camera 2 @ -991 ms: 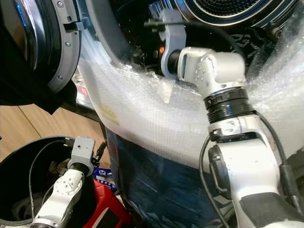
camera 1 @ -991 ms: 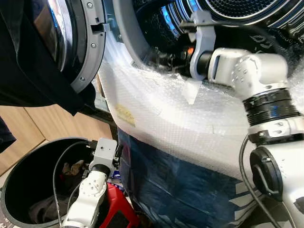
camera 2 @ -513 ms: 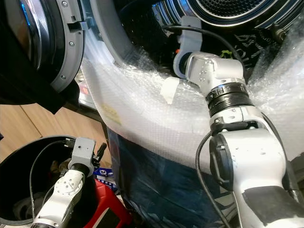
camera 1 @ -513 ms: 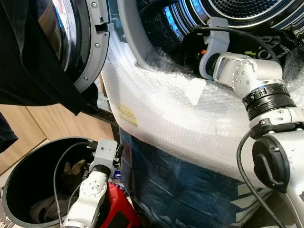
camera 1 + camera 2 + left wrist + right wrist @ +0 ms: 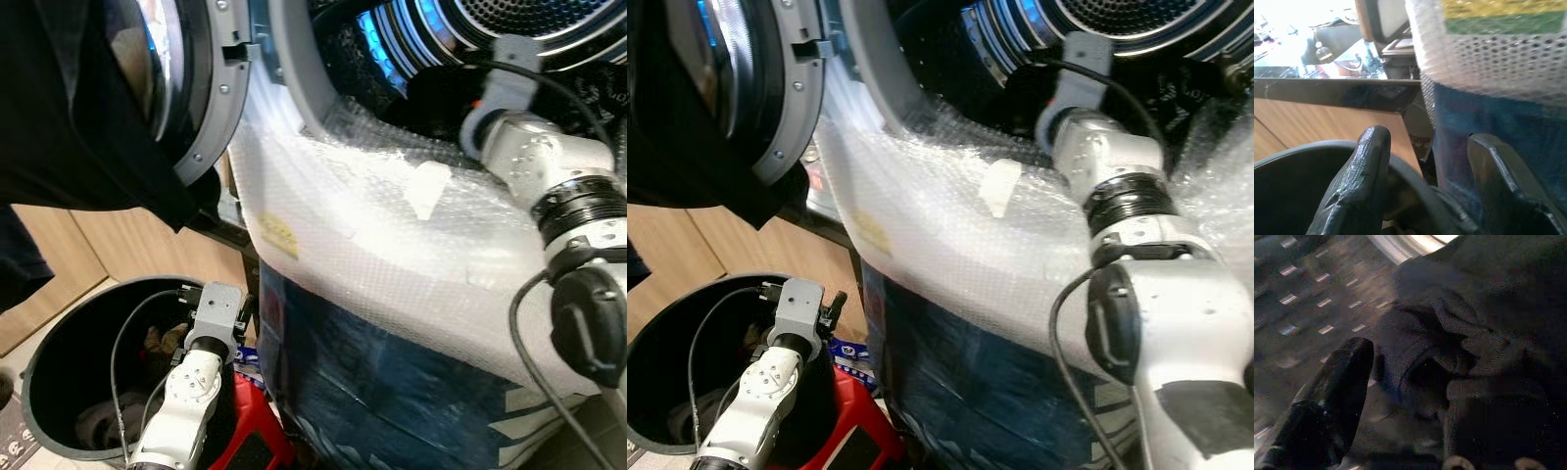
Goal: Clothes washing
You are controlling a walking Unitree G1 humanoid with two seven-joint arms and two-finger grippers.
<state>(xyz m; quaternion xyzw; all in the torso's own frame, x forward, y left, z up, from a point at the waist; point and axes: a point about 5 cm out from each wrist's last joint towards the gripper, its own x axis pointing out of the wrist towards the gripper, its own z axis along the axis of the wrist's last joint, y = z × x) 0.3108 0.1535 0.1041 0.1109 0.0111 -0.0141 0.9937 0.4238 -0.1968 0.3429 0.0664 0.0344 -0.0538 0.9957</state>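
The washing machine's open drum (image 5: 529, 15) is at the top, its front wrapped in bubble wrap (image 5: 392, 255). My right arm (image 5: 534, 162) reaches into the drum. There my right gripper (image 5: 1415, 374) stands open over a heap of dark clothes (image 5: 1449, 333), which lie between its fingers (image 5: 1332, 401). My left gripper (image 5: 1425, 161) is open and holds nothing; it hangs at the rim of a black bin (image 5: 59, 392) low on the left. A few clothes (image 5: 162, 341) lie inside the bin.
The round washer door (image 5: 211, 108) stands open at upper left, with a dark garment (image 5: 69, 117) hanging over it. A red stool (image 5: 250, 431) stands beside the bin. Wooden panelling (image 5: 127, 245) is behind the bin.
The camera has shifted, so the whole scene sits further right. My right arm has gone further into the drum. The left arm has stayed at the bin.
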